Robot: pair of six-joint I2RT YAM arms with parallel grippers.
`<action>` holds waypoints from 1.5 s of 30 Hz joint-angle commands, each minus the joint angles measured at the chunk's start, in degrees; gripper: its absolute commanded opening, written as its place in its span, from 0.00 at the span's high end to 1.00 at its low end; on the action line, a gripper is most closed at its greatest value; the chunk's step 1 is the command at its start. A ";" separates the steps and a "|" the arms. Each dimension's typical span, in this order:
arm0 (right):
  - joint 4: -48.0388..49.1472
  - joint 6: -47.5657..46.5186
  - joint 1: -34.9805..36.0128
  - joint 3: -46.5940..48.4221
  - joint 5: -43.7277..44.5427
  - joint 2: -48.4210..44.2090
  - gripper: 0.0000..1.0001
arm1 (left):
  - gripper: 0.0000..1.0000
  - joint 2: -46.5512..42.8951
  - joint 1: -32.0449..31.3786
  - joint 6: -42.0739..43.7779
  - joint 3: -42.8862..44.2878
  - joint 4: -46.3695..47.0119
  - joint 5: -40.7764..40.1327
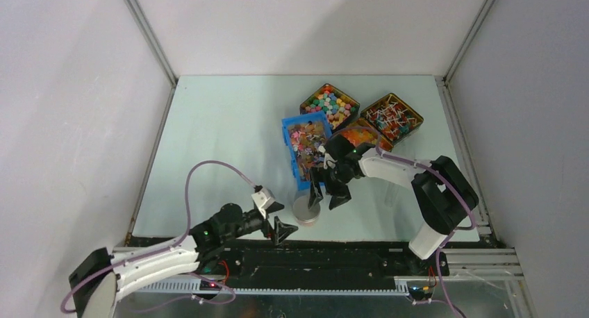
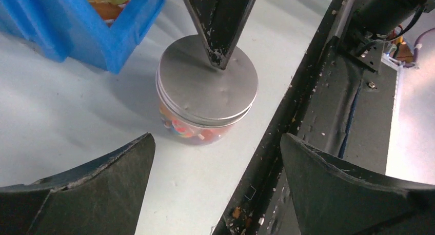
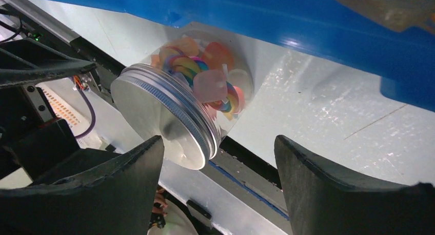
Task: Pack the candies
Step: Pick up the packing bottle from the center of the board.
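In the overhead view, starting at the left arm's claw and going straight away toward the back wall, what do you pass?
The left claw → lidded jar → blue bin → dark tray of round sweets.

We see the jar [image 1: 306, 210] on the surface [image 1: 222, 137], just before the bin [image 1: 287, 146] holding candies [image 1: 307, 139]; tins [image 1: 415, 114] lie behind that bin.

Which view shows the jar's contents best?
Right wrist: jar seen side-on, sweets clear through its wall. Left wrist: mostly lid, a thin strip of contents. Top external: only the lid, small.
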 commanded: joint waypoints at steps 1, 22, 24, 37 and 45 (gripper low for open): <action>3.55 0.59 -0.03 1.99 -2.02 1.18 0.21 | 0.00 6.03 -4.99 2.81 -2.77 15.21 -9.30; 5.30 2.90 2.18 2.01 -4.66 2.09 0.54 | 0.03 41.86 -8.71 4.50 -1.79 41.34 -13.94; 5.15 2.99 2.20 2.01 -4.71 2.16 0.56 | 0.05 45.84 -8.70 4.65 -1.23 45.47 -12.78; 4.53 3.29 2.10 1.96 -5.14 2.23 0.65 | 0.05 66.06 -10.20 5.09 0.83 67.41 -14.65; 3.88 3.43 1.74 1.93 -4.34 1.54 0.66 | 0.10 68.72 -11.20 6.27 1.23 67.33 -16.79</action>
